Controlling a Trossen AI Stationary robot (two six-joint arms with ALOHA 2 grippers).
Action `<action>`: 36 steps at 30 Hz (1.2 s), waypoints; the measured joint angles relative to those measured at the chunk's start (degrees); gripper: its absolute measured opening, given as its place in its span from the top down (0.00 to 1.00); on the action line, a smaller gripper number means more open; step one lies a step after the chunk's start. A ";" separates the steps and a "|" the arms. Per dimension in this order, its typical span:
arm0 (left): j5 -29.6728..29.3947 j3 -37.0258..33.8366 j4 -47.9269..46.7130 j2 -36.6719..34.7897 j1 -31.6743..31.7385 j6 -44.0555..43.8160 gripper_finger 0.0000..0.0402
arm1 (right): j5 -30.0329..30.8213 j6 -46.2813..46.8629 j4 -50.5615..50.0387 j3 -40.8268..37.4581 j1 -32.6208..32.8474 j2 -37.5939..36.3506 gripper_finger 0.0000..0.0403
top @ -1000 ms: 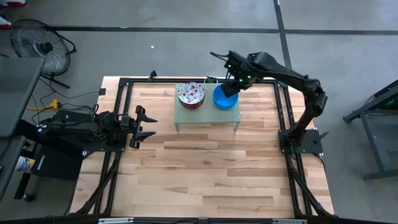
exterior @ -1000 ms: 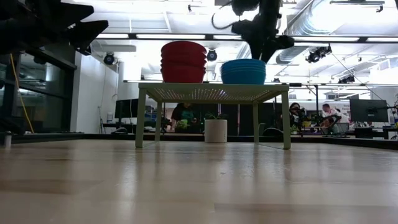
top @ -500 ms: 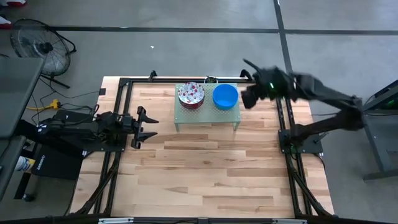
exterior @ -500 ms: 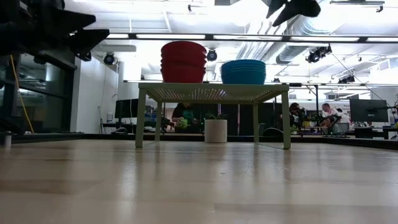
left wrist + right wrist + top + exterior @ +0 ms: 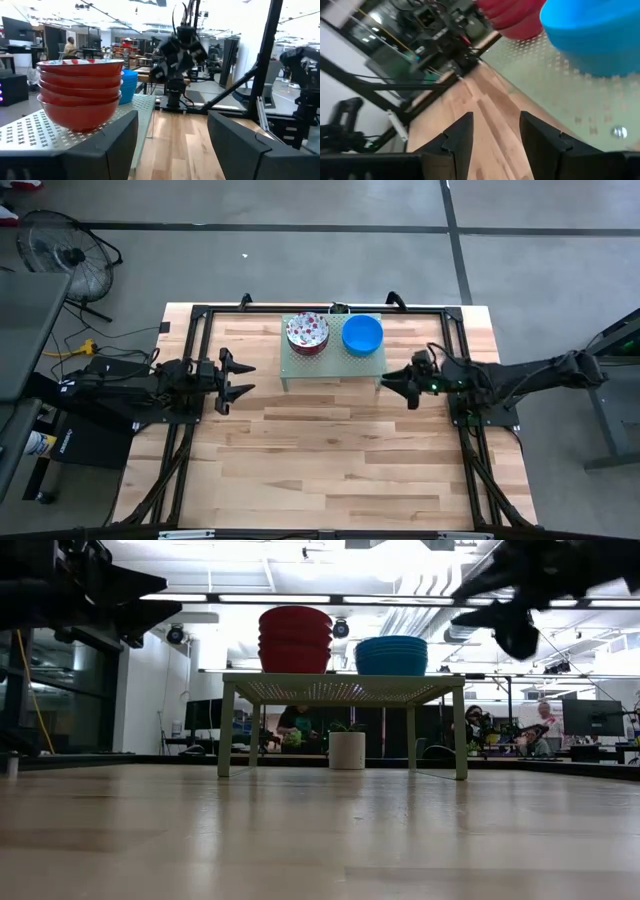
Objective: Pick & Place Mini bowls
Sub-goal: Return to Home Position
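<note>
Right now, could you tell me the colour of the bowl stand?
The stand is pale green, clearest in the low view.

Bright, even overhead light covers the bench (image 5: 330, 450) in the high view, with only a soft, short shadow beside the green stand (image 5: 333, 365). In the low view the ceiling lights (image 5: 300, 598) glare white from behind, so the left claw (image 5: 165, 595) and right claw (image 5: 480, 605) read as dark silhouettes, the right one smeared. The nearest bench boards are blurred there, and the right wrist view is streaked throughout.
</note>
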 joint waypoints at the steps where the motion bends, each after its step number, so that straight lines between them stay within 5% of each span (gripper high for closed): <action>1: -0.16 0.00 0.03 0.00 0.02 -0.27 0.42 | 0.27 -0.09 2.13 -2.47 0.43 -1.79 0.64; 17: 4.45 0.00 -2.05 0.03 -0.01 -0.46 0.42 | -1.75 -4.11 5.25 -19.07 0.75 -27.96 0.64; 36: 4.39 0.00 -13.09 0.02 -0.01 -0.46 0.42 | 1.89 -2.96 0.94 -19.42 0.75 -31.35 0.64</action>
